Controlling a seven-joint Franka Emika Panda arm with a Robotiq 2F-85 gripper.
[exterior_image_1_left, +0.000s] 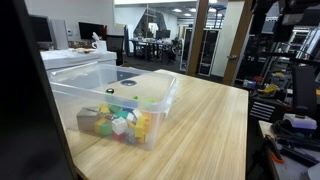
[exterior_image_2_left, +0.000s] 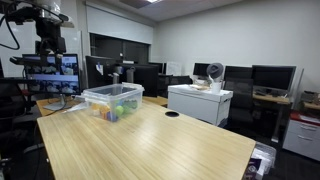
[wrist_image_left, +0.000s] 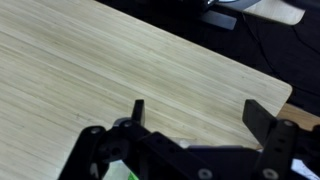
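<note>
In the wrist view my gripper hangs open above a bare wooden tabletop, with nothing between its two black fingers. A clear plastic bin holding several coloured blocks stands on the table in both exterior views; its far rim shows here. A sliver of green and white peeks out beneath the gripper body at the lower edge of the wrist view. I cannot make out the gripper clearly in the first exterior view.
The table's edge runs diagonally close to the right finger, with dark floor and cables beyond. A white cabinet stands behind the table. Dark equipment racks flank the table, and monitors sit past the bin.
</note>
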